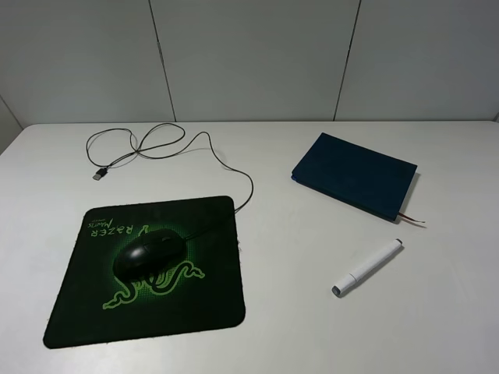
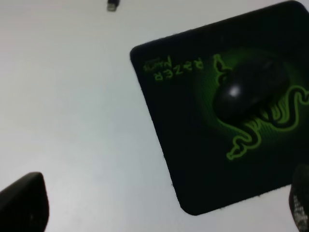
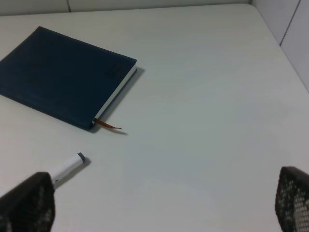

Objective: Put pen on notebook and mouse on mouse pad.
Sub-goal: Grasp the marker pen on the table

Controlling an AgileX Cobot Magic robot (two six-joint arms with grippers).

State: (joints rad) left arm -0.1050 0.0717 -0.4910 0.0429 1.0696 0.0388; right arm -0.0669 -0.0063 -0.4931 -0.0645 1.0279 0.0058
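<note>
The black mouse (image 1: 146,254) rests on the mouse pad (image 1: 93,312), over its green logo. Its cable (image 1: 179,140) loops across the table to the USB plug (image 1: 100,174). The navy notebook (image 1: 355,175) lies at the right, its red ribbon (image 1: 413,219) sticking out of the near corner. On the table in front of the notebook, apart from it, lies the white pen (image 1: 367,268). The left gripper (image 2: 161,205) is open, above the table beside the pad (image 2: 193,159) and the mouse (image 2: 251,87). The right gripper (image 3: 159,200) is open near the pen (image 3: 67,168) and the notebook (image 3: 63,77). Neither arm shows in the exterior high view.
The white table (image 1: 296,327) reaches back to a grey panelled wall (image 1: 249,54). Its right edge (image 3: 277,43) shows in the right wrist view. The USB plug (image 2: 112,6) lies beyond the pad's far corner.
</note>
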